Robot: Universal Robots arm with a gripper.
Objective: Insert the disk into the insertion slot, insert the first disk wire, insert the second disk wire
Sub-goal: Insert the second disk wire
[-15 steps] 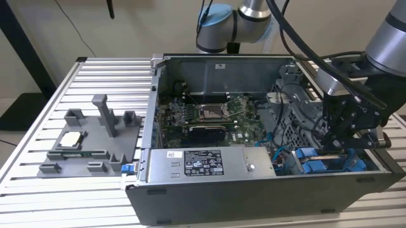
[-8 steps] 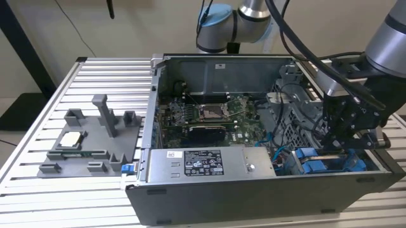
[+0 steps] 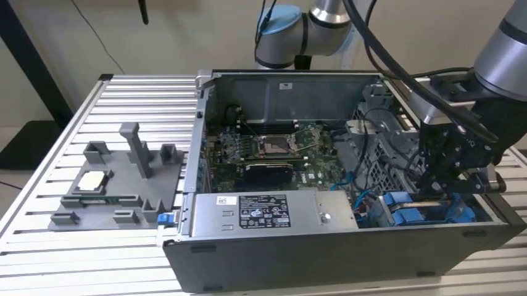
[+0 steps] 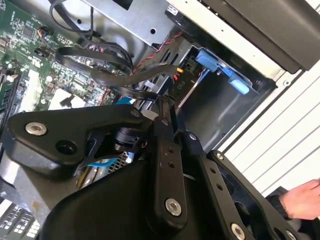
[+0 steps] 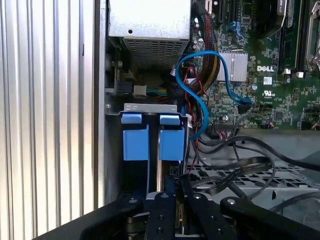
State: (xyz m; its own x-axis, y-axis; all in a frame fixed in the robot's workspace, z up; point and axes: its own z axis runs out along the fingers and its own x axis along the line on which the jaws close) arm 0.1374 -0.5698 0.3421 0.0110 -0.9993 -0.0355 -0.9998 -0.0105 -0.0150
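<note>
- You are looking at a gripper (image 3: 434, 185) whose fingertips are sinking out of sight behind the blue frames (image 3: 409, 208) — they are nearly closed.
- In the second wrist view the black linkage (image 4: 165, 165) is covering the slot below it.
- A hand (image 4: 301, 199) is getting cut off by that picture's edge.
- In the first wrist view the disk's (image 5: 172, 145) metal body is hiding under its blue tabs — only edges are showing.
</note>
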